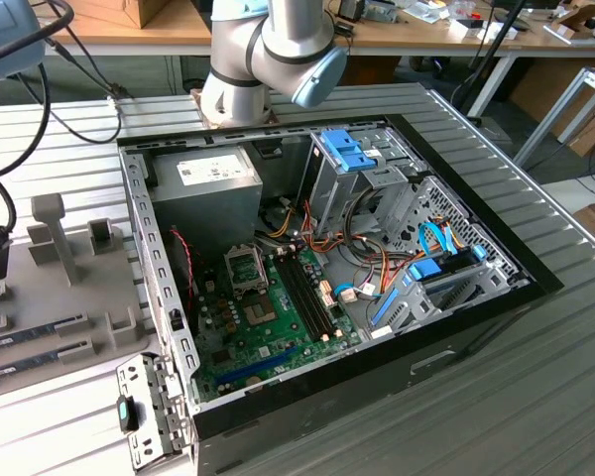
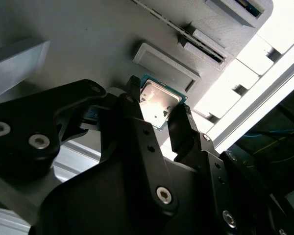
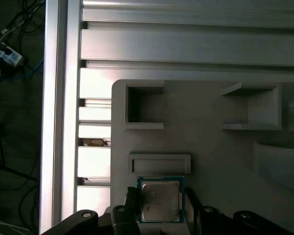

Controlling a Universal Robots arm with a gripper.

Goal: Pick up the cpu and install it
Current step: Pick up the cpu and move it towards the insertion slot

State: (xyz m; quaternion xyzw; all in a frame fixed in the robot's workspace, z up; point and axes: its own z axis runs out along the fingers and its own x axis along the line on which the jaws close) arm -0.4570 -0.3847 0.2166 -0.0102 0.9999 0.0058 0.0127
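In both wrist views we see the gripper (image 2: 158, 100) (image 3: 160, 197) with its two black fingers (image 2: 180, 128) (image 3: 131, 204) closed against opposite edges of the cpu (image 2: 159, 104) (image 3: 160, 201). The chip's silvery top and green rim face up between them. We cannot tell whether the chip rests on the grey fixture plate (image 1: 79, 288) (image 2: 88, 39) (image 3: 210, 156) or is raised just off it. A low rectangular block (image 2: 166, 63) (image 3: 159, 163) of that plate lies just beside the cpu. The plate sits on the slotted aluminium table (image 1: 535, 397) (image 3: 186, 44).

In the exterior view the plate lies at nine o'clock from the open computer case (image 1: 144, 228), on the exterior view's left, and the arm (image 1: 268, 50) rises at twelve o'clock from the case. Inside the case, the metal-framed socket (image 1: 248, 270) sits on the green motherboard (image 1: 268, 332). The grey power supply (image 1: 203, 193) is at eleven o'clock from the socket. The cpu, out on the plate, is well apart from the socket.
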